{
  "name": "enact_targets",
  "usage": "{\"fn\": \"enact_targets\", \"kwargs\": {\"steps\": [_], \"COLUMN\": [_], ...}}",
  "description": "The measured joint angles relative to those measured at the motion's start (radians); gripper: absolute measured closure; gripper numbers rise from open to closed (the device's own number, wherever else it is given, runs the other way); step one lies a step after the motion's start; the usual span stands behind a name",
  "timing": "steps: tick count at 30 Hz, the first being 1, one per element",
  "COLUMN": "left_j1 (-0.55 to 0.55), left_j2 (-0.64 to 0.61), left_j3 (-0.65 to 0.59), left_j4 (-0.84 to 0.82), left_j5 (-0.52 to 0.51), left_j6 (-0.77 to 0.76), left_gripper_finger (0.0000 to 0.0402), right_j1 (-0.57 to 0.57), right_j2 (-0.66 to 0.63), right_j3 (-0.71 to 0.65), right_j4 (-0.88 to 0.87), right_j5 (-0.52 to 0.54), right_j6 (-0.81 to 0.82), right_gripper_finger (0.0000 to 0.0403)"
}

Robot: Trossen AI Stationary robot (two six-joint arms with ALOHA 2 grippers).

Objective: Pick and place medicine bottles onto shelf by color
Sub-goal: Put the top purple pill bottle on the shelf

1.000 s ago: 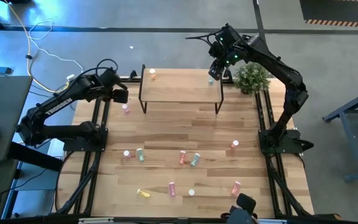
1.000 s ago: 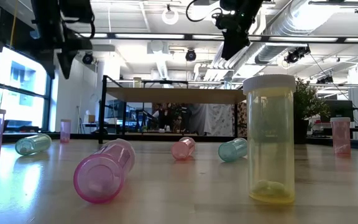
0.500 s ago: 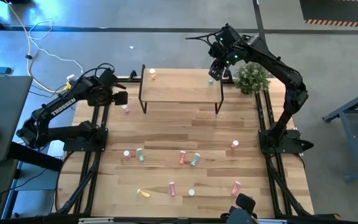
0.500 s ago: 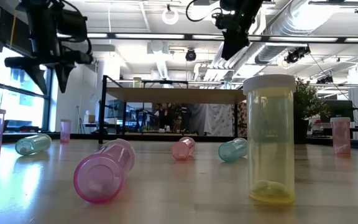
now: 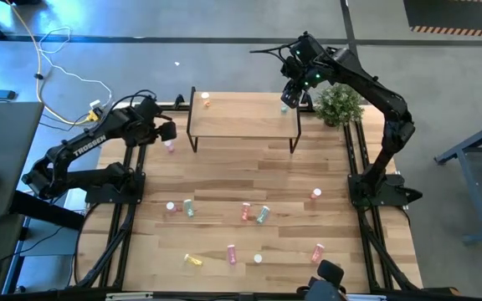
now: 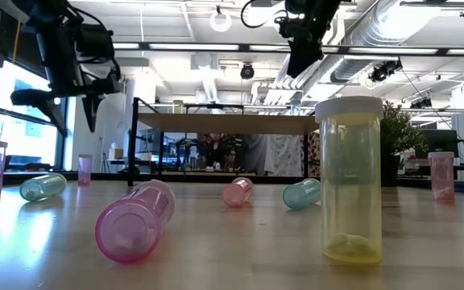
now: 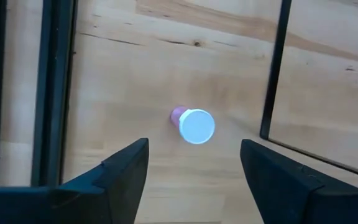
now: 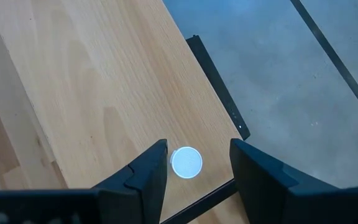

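A pink medicine bottle [image 7: 194, 126] with a white cap stands upright on the table by the shelf's left legs [image 5: 169, 145]. My left gripper [image 7: 193, 155] hangs open above it, pointing steeply down, a finger on either side, clear of it [image 6: 75, 127]. The shelf [image 5: 243, 117] stands at the table's far middle. My right gripper [image 8: 197, 147] is open over the shelf's far right corner. Its fingers flank a pale green bottle [image 5: 284, 109] that stands on the board, white cap [image 8: 186, 162] up. An orange bottle [image 5: 205, 102] sits at the shelf's far left.
Several pink, green, red and yellow bottles lie or stand across the table's near half, among them a green one [image 5: 189, 208], a pink one [image 5: 246, 211], a red one [image 5: 315, 194] and a yellow one [image 5: 193, 260]. A potted plant [image 5: 338, 104] stands right of the shelf.
My left gripper has sunk toward the pink bottle by the shelf's left legs, shifting slightly toward the table's right edge, and has rolled about its own axis. My right gripper has kept still over the shelf's corner.
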Motion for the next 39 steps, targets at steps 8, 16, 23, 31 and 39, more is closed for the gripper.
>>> {"fn": "enact_targets", "kwargs": {"steps": [8,16,23,31,39], "left_j1": [-0.008,-0.036,-0.039,-0.039,-0.039], "left_j2": [0.018,0.08,0.146,0.214,0.254], "left_j3": [-0.065,-0.083,-0.083,-0.083,-0.083], "left_j4": [0.092,0.163,0.176,0.206,0.206], "left_j5": [-0.009,-0.033,-0.053,-0.057,-0.062], "left_j6": [-0.027,-0.029,-0.028,-0.019,-0.008], "left_gripper_finger": [0.0162,0.0162,0.0163,0.0163,0.0164], "right_j1": [0.0,0.0,0.0,0.0,0.0], "right_j2": [0.0,0.0,0.0,0.0,0.0], "right_j3": [0.0,0.0,0.0,0.0,0.0], "right_j4": [0.0,0.001,0.001,0.001,0.001], "right_j5": [0.0,0.0,0.0,0.0,0.0], "right_j6": [0.0,0.001,0.012,0.012,0.012], "right_gripper_finger": [0.0237,0.0237,0.0237,0.0237,0.0237]}}
